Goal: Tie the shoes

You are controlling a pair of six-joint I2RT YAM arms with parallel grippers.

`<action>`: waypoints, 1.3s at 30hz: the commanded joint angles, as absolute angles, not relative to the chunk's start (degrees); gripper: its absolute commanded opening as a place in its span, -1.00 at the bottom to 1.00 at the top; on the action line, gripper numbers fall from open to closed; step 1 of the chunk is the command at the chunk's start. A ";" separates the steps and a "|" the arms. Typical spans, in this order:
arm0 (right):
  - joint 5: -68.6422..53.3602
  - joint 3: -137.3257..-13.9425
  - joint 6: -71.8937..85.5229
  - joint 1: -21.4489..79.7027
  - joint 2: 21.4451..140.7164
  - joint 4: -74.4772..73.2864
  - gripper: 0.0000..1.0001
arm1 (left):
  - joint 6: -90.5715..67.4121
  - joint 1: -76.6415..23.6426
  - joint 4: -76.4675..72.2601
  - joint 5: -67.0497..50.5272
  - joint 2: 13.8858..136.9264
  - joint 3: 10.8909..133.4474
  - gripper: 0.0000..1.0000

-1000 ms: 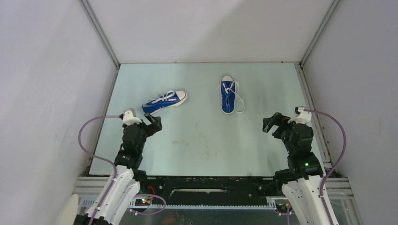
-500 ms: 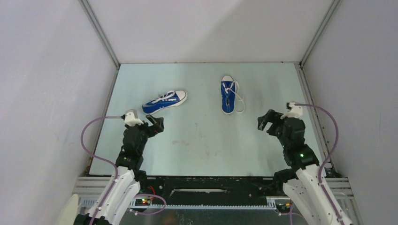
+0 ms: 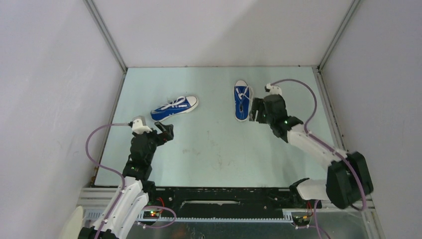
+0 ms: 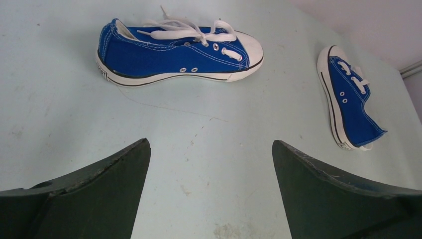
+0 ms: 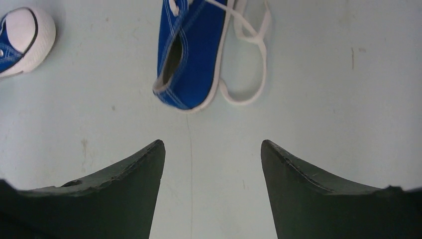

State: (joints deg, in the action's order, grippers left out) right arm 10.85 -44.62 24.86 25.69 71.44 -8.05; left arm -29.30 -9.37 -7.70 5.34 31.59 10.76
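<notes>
Two blue shoes with white laces lie on the pale green table point(image 3: 214, 149). The left shoe point(image 3: 174, 108) point(image 4: 179, 55) lies on its side, toe to the right, with its laces tied in a bow. The right shoe point(image 3: 242, 101) point(image 5: 191, 59) stands upright, toe pointing away, and a loose lace loop point(image 5: 249, 64) trails beside its heel. My right gripper point(image 3: 255, 111) point(image 5: 211, 143) hovers open just behind and right of that heel, holding nothing. My left gripper point(image 3: 166, 132) point(image 4: 210, 142) is wide open and empty, a short way in front of the left shoe.
White walls point(image 3: 50, 74) and metal frame rails point(image 3: 107, 40) enclose the table on three sides. The arm bases and a black rail point(image 3: 214, 191) run along the near edge. The right arm's cable point(image 3: 303, 94) arcs over the table's right side.
The right arm has swung from the near right up to the right shoe's heel, and its jaws have narrowed a little. The left gripper has barely moved.
</notes>
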 commanded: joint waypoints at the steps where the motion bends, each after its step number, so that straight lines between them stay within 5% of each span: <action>1: 12.20 -54.27 23.72 25.90 79.54 -5.14 0.45 | -27.68 -9.59 -10.25 4.88 31.35 10.72 0.99; 31: 10.14 -69.61 23.80 25.68 102.09 -15.51 0.21 | -27.75 -9.58 -11.00 3.97 32.02 10.65 0.99; 39: 5.38 -69.61 23.67 27.56 101.93 -17.98 -0.08 | -27.87 -9.58 -10.94 4.09 32.03 10.62 0.99</action>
State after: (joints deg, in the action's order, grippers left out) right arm 8.25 -68.23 23.97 26.11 101.78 -14.13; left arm -28.88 -9.37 -9.34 4.27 32.58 10.76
